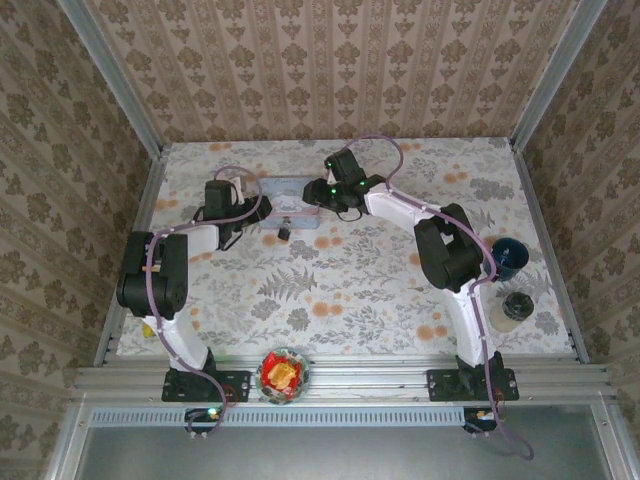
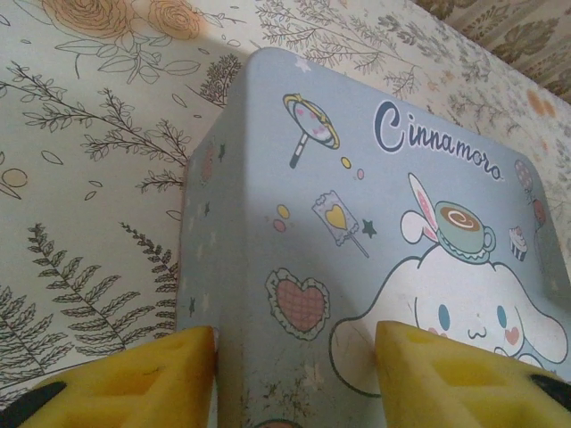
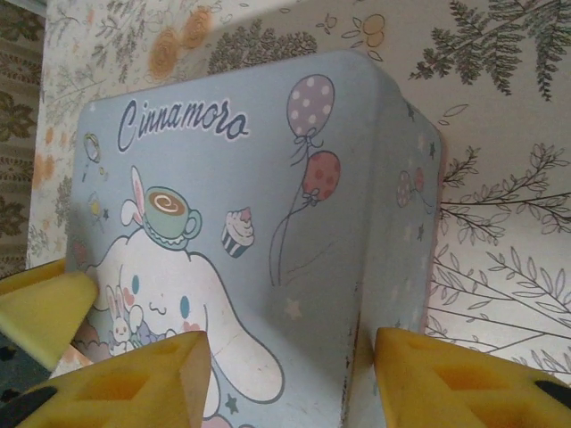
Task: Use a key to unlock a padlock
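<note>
Overall, the bench (image 1: pixel 340 300), covered in a floral cloth, carried everything I inspected. The left arm (image 1: pixel 160 280) and right arm (image 1: pixel 450 250) both reached to its far half and met over a pale blue tin (image 1: pixel 290 190) printed with a cartoon rabbit-eared figure and the word "Cinnamoro".

On the left wrist camera I found the left end effector (image 2: pixel 296 339) spread. One yellow finger (image 2: pixel 143 374) stood just outside the tin's side wall and the other stood over the lid. I could not tell whether either touched the metal.

The right end effector (image 3: pixel 293 348) was likewise spread, straddling the opposite edge of the tin. One finger (image 3: pixel 134 383) was over the lid and its partner was beyond the side wall. Contact could not be confirmed here either. A further yellow pad (image 3: pixel 40 312) showed at the lid's left margin in that view.

A dark blue cup (image 1: pixel 507 255) and a small dark-lidded jar (image 1: pixel 517 305) stood near the bench's right edge, well apart from the tin. A bowl (image 1: pixel 263 372) of red and yellow contents sat at the near rail between the arm bases.

The padlock (image 1: pixel 284 231), a tiny dark block, hung from the latch on the tin's near side, between the two end effectors, with neither holding it.
</note>
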{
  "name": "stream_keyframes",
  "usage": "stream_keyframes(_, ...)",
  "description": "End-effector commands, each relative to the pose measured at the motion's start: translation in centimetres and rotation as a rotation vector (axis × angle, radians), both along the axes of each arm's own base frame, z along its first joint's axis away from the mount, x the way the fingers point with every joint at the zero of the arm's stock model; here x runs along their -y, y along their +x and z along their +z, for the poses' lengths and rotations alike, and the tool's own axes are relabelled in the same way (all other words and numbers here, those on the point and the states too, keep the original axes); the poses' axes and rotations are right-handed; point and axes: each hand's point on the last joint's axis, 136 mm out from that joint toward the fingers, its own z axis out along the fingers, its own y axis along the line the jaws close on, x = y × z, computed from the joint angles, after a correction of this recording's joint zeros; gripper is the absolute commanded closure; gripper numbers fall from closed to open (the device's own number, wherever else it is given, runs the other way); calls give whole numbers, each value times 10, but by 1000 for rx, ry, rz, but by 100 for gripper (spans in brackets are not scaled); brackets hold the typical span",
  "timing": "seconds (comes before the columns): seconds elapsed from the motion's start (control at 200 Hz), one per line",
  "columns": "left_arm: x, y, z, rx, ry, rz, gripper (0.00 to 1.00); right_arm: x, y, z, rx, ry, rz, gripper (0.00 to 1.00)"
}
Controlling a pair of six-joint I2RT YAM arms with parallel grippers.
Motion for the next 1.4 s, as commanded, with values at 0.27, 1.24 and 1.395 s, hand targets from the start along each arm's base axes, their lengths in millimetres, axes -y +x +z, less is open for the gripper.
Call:
stream_keyframes(0.27, 62, -54, 20, -16, -90, -113, 60, 5, -38, -13, -65, -27, 42, 58)
stream_keyframes(1.24, 83, -173, 30, 7, 4, -39, 63, 13, -177, -26, -196, -127, 66, 59)
stream_keyframes(1.395, 78, -154, 28, 21, 22, -13, 63, 12, -162, -32, -188, -160, 63, 57)
